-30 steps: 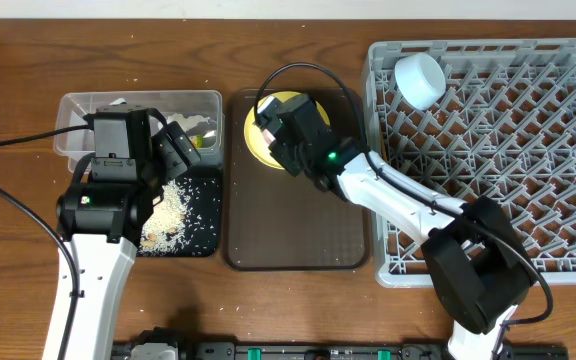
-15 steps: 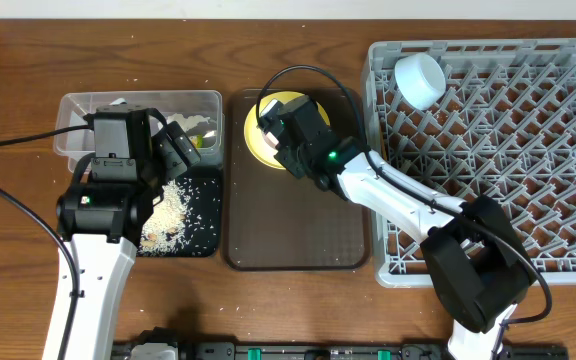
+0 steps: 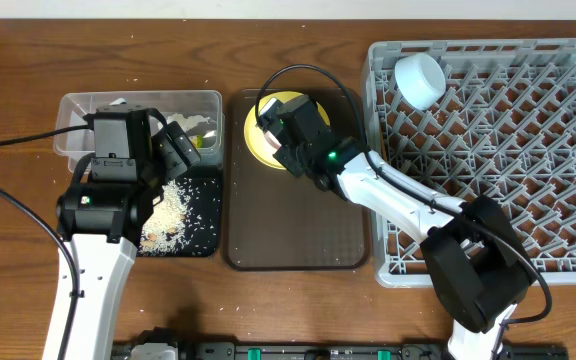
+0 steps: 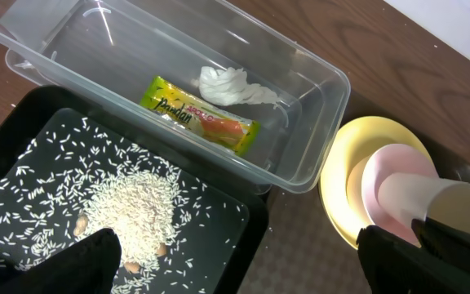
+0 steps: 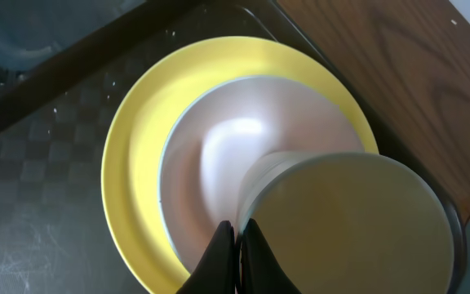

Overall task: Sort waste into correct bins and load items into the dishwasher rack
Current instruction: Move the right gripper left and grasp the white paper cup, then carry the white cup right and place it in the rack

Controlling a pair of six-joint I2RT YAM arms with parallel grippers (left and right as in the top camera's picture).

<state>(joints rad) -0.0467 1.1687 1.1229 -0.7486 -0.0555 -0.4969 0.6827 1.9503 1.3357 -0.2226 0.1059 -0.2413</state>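
Wooden tabletop (image 3: 168, 50) carries a job roughly half done. The waste looks sorted: the crumpled tissue (image 4: 228, 85) and the snack wrapper (image 4: 201, 116) lie in the clear tub (image 4: 310, 135), and the rice (image 4: 133, 212) is heaped in the black tray (image 4: 31, 139). One white cup (image 3: 420, 78) sits in the upper left corner of the grey rack (image 3: 372, 160). Left to load are the yellow plate (image 5: 137, 155), upper centre of the overhead frame on the brown tray (image 3: 298, 220), and the glossy pinkish bowl (image 5: 219, 155) nested on it. No chopsticks show.

The right gripper (image 5: 235, 237) is clenched, apparently pinching the rim of a pale cream cup (image 5: 349, 220) over that bowl. The left gripper (image 4: 239, 245) hangs spread wide and empty above the bins.
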